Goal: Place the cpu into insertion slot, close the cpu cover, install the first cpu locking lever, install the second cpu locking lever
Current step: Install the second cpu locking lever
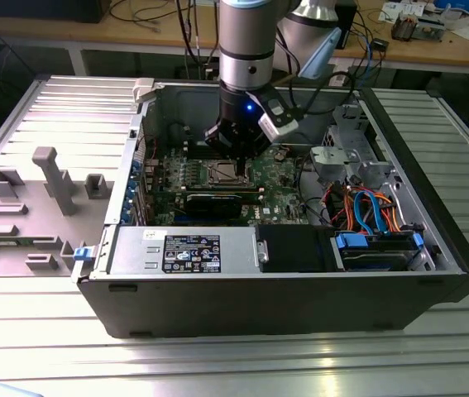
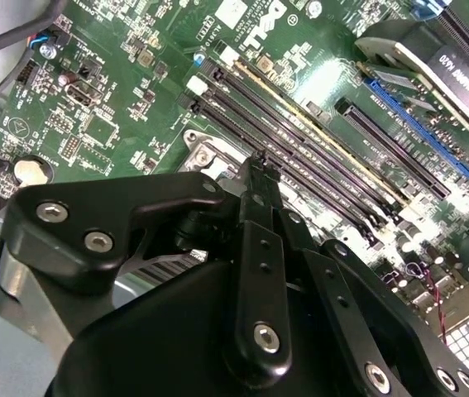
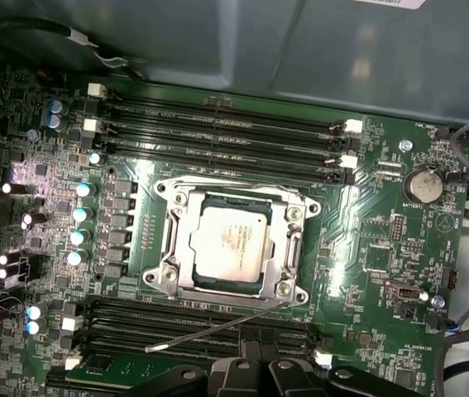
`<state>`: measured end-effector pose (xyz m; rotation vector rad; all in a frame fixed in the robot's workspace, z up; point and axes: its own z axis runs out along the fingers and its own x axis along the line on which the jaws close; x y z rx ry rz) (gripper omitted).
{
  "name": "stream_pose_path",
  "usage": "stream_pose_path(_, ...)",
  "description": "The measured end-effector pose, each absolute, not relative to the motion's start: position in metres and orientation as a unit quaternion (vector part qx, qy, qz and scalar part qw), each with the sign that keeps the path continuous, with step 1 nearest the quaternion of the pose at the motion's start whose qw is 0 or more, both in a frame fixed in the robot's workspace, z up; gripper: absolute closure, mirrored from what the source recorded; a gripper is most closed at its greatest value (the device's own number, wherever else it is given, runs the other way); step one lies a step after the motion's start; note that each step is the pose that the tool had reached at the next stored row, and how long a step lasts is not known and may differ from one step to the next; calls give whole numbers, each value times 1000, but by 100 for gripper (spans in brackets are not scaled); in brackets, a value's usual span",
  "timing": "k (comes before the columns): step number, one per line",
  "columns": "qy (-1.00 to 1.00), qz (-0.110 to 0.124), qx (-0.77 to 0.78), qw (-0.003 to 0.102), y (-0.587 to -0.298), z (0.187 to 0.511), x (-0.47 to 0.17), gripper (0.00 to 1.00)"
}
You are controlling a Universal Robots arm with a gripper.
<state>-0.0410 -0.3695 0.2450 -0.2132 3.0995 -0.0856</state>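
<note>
Ribbed metal tabletop [image 1: 433, 347] carries an opened computer case [image 1: 284, 306], and a workbench with cables is seen behind it in the exterior view. Inside the case, the arm is lowered over the green circuit board [image 3: 383, 207], with the gripper [image 1: 236, 155] hung just above the insertion slot [image 1: 223, 172]. Room around the gripper is bounded by the case wall behind, a drive cage [image 1: 354, 157] toward the exterior view's right, and the power supply [image 1: 184, 252] in front.

In the first wrist view the cpu [image 3: 230, 241] is seen seated in the insertion slot [image 3: 168, 277], with the cpu cover [image 3: 288, 248] apparently lowered around it, though this cannot be confirmed from that angle. A thin locking lever [image 3: 217, 329] is seen lying slanted across the memory slots [image 3: 217, 124] beside the socket, not latched. The gripper [image 3: 255, 368] is met at that picture's edge.

In the second wrist view the gripper [image 2: 257, 165] is shown from behind, its fingers [image 2: 260, 198] brought together into one narrow tip, with nothing seen between them, poised close above a corner of the socket frame [image 2: 205, 153].
</note>
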Motion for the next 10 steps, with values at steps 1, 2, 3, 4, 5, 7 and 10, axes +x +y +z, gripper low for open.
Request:
stream_pose_path(1,997,-28,-69,17,-370,245,-41,89)
stream_pose_path(2,997,-28,-69,17,-371,245,-41,89)
stream_pose_path(3,997,-28,-69,17,-371,245,-41,89)
stream_pose_path(4,997,-27,-69,17,-373,245,-41,89)
stream_pose_path(5,997,-27,-69,17,-373,245,-41,89)
stream_pose_path(7,997,-24,-68,17,-375,245,-41,89)
stream_pose_path(10,997,-14,-68,18,-378,243,-42,89)
